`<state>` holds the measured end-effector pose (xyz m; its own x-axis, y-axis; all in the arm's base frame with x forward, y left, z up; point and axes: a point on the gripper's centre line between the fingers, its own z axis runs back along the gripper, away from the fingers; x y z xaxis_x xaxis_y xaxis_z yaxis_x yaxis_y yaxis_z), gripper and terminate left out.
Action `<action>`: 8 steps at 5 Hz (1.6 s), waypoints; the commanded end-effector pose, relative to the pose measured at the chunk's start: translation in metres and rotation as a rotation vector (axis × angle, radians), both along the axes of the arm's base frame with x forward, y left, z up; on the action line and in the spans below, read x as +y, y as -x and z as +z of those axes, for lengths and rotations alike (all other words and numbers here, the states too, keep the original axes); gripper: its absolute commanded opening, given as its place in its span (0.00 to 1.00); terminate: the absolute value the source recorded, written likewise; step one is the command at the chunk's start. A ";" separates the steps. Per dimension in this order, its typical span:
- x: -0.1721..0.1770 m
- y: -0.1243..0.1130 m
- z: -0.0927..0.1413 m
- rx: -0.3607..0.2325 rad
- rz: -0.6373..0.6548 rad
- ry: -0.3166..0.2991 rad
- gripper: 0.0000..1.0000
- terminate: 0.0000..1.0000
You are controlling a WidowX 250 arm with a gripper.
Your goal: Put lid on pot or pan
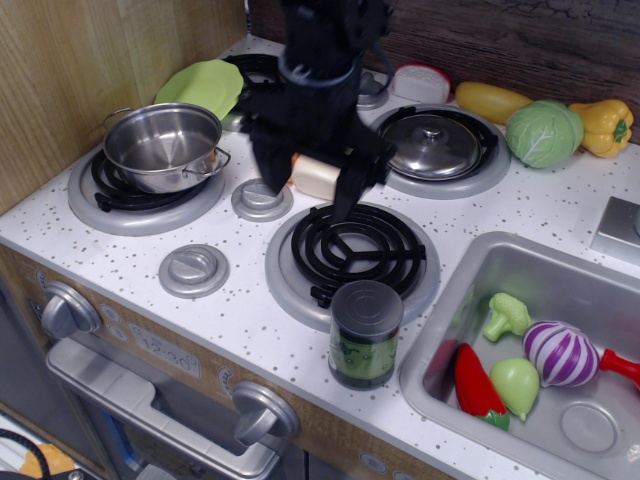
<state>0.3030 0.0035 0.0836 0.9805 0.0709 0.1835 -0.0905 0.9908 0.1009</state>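
Hovering mid-stove, my gripper (310, 185) spread wide, holding nothing. Lid (431, 146) sits on back-right burner (492, 167), well apart from pot (163, 146) on left burner. Judged light, rigid, slick steel; small centre knob (431, 130) looks the only sure hold.

Down at the front edge of the speckled white worktop (590, 215) stands a dark jar (365, 335) with something green inside, just in front of the empty black coil burner (357, 250), and off to the right the steel sink (560, 265) holds a broccoli floret (506, 315), a purple onion (565, 352), a red pepper (475, 385) and a pale green piece (517, 385). Along the back wall sit a yellow squash (490, 100), a green cabbage (543, 133) and a yellow bell pepper (603, 125), with a lime-green plate (203, 84) at far left.
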 end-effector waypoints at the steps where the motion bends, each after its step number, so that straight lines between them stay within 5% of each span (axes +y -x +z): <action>1: -0.006 -0.057 0.013 -0.157 -0.035 -0.021 1.00 0.00; 5: -0.018 -0.123 -0.005 -0.281 -0.091 0.051 1.00 0.00; 8: -0.025 -0.154 -0.013 -0.314 -0.124 0.099 1.00 0.00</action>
<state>0.4533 -0.0234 0.0450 0.9082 -0.0028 0.4185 0.0172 0.9994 -0.0308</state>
